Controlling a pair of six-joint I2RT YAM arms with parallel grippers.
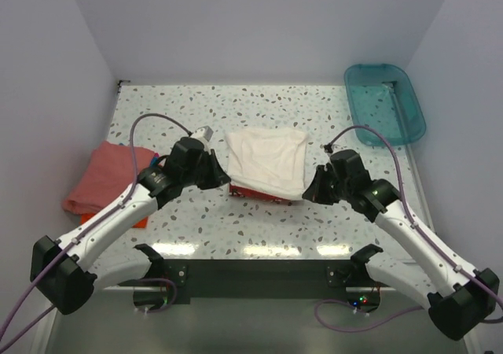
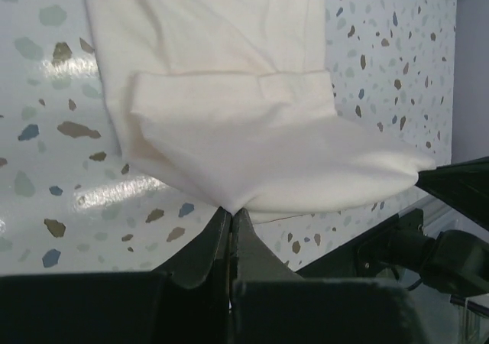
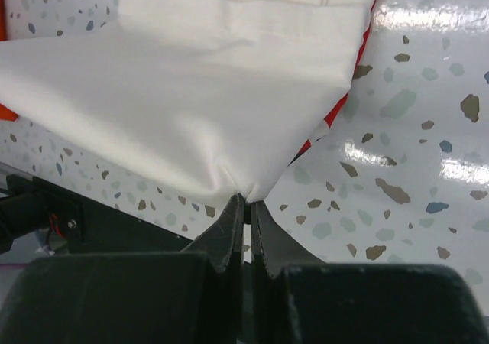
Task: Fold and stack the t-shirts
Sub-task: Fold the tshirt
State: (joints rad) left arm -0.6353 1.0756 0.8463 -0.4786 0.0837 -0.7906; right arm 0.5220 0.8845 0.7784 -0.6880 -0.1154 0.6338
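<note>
Far left of the overhead view: salmon-pink tee (image 1: 106,177) lies folded on the speckled table (image 1: 259,236), with an orange-red tee (image 1: 141,221) showing under its near edge. Left of centre: left gripper (image 1: 222,179) has its jaws pressed together on a small tuck of the near-left corner of the white t-shirt (image 1: 267,159); its wrist view shows that pinch (image 2: 231,214) with the cloth (image 2: 252,153) ballooning up from it. Centre: the white tee is partly folded, near hem lifted clear of the table, red print (image 1: 263,194) peeking from under it. Right of centre: right gripper (image 1: 311,189) is likewise closed on the near-right corner (image 3: 246,202), cloth (image 3: 191,115) fanning away. Upper right: teal tub (image 1: 385,102), well apart. Risks, as I judge them: both holds take very little fabric, so a quick pull could slip a corner free; if one arm leads the other, the fold lands skewed; and the slack hem between the claws may sag and bunch underneath instead of laying flat.
</note>
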